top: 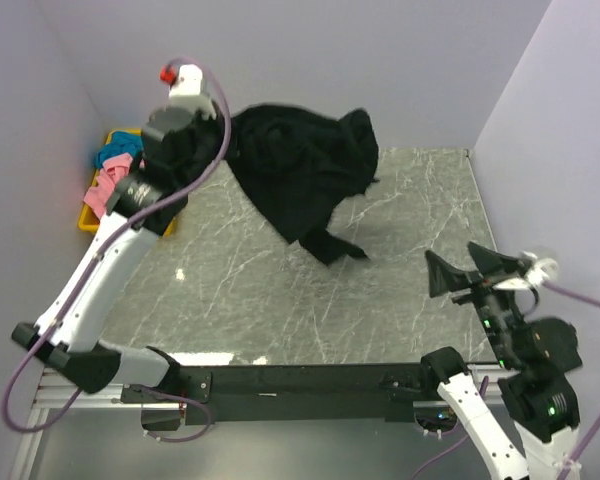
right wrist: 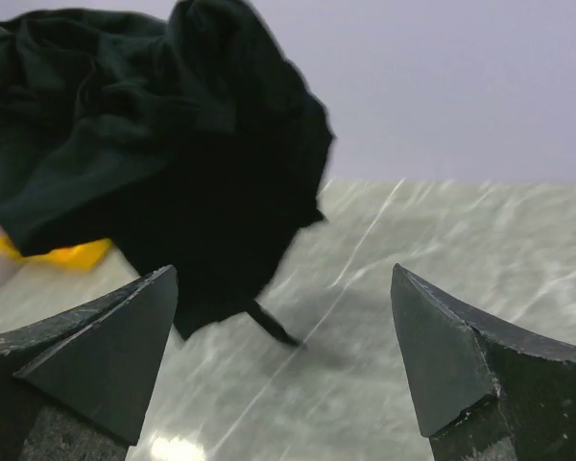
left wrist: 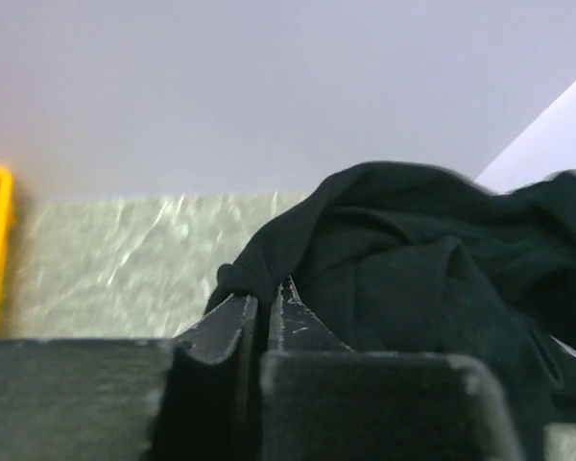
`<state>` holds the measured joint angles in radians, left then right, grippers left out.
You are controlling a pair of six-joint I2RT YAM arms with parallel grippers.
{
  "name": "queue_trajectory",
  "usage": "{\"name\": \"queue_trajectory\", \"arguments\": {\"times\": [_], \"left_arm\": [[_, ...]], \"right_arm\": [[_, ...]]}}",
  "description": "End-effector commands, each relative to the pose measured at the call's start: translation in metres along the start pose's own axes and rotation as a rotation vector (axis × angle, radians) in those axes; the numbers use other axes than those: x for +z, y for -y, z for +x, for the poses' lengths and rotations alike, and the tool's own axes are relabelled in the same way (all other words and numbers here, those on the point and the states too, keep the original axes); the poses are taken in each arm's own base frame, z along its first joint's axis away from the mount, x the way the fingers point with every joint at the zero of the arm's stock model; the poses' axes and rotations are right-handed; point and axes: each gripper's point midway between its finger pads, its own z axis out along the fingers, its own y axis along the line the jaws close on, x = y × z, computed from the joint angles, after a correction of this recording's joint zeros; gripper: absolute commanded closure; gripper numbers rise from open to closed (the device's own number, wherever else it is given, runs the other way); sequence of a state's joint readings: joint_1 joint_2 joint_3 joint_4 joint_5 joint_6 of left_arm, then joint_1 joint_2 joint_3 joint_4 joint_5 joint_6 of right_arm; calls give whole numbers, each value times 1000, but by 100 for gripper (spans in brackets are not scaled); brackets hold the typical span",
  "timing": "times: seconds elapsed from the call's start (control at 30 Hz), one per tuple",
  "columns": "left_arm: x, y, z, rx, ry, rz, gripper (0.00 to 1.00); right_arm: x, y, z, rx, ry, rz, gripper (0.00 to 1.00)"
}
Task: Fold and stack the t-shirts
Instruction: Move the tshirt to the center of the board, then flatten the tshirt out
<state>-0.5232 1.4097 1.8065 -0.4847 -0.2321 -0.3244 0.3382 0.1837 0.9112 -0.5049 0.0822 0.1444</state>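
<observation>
1. We are working on a grey-green marbled table (top: 280,300) enclosed by pale lilac walls (top: 300,50). A yellow bin (top: 85,218) is sitting at its far left edge.
2. We are clamping the left gripper (left wrist: 265,293) fully shut on a pinch of the black t-shirt (top: 300,170). The wrist view shows a fold of cloth wedged between the fingertips.
3. We are holding that pinch high over the far left part of the table. The black t-shirt is therefore hanging in a crumpled bunch, with a narrow tail reaching down toward the surface. Whether the tail is touching the table, we cannot tell.
4. We judge that this raised hold is letting the garment's own weight pull it open, so that an edge or a sleeve can be found before spreading.
5. We are keeping the right gripper (right wrist: 283,274) spread wide and empty, high over the right part of the table, well apart from the cloth. Its jaws are facing the hanging shirt, which suggests it is being readied to take a second corner.
6. We are leaving the pink t-shirt (top: 102,190) and the teal t-shirt (top: 120,152) heaped in the yellow bin, unfolded. Nothing is folded or stacked yet, so the task is in its early stage.
</observation>
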Motion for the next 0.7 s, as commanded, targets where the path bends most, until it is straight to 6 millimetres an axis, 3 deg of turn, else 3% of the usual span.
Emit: {"name": "queue_trajectory", "arguments": {"times": [0.0, 0.03, 0.07, 0.1, 0.13, 0.2, 0.23, 0.27, 0.3, 0.33, 0.37, 0.43, 0.57, 0.63, 0.67], "left_arm": [[0, -19, 55, -12, -63, -31, 91], [1, -37, 101, 2, -146, -81, 83], [-1, -50, 115, -23, -149, -134, 74], [-9, -65, 123, -42, -145, -178, 55], [-13, -86, 162, -43, -213, -238, 47], [-27, -118, 184, -119, -246, -335, 30], [-35, -131, 210, -129, -300, -369, 26], [-41, -136, 219, -145, -320, -379, 24], [-50, -139, 223, -151, -324, -380, 20], [-58, -143, 242, -149, -365, -386, 19], [-64, -141, 244, -158, -368, -371, 18], [-75, -139, 268, -171, -438, -343, 17], [-91, -116, 300, -253, -545, -221, 14], [-98, -102, 320, -316, -603, -169, 14], [-101, -99, 326, -327, -619, -156, 14]], "right_arm": [[11, -29, 21, 39, -149, -140, 2], [14, -31, 25, 52, -175, -146, 2], [19, -35, 32, 81, -216, -155, 2], [22, -38, 35, 92, -235, -164, 2], [24, -40, 39, 105, -256, -167, 3], [37, -39, 58, 172, -337, -129, 2], [39, -39, 67, 191, -382, -116, 2], [48, -39, 82, 206, -449, -99, 2], [50, -47, 89, 220, -495, -131, 3], [53, -48, 99, 228, -542, -128, 2], [61, -48, 117, 252, -617, -107, 2], [68, -49, 138, 262, -685, -97, 2], [87, -55, 189, 256, -818, -45, 5], [97, -57, 201, 246, -832, -18, 8], [98, -66, 219, 238, -885, -15, 10]]}}
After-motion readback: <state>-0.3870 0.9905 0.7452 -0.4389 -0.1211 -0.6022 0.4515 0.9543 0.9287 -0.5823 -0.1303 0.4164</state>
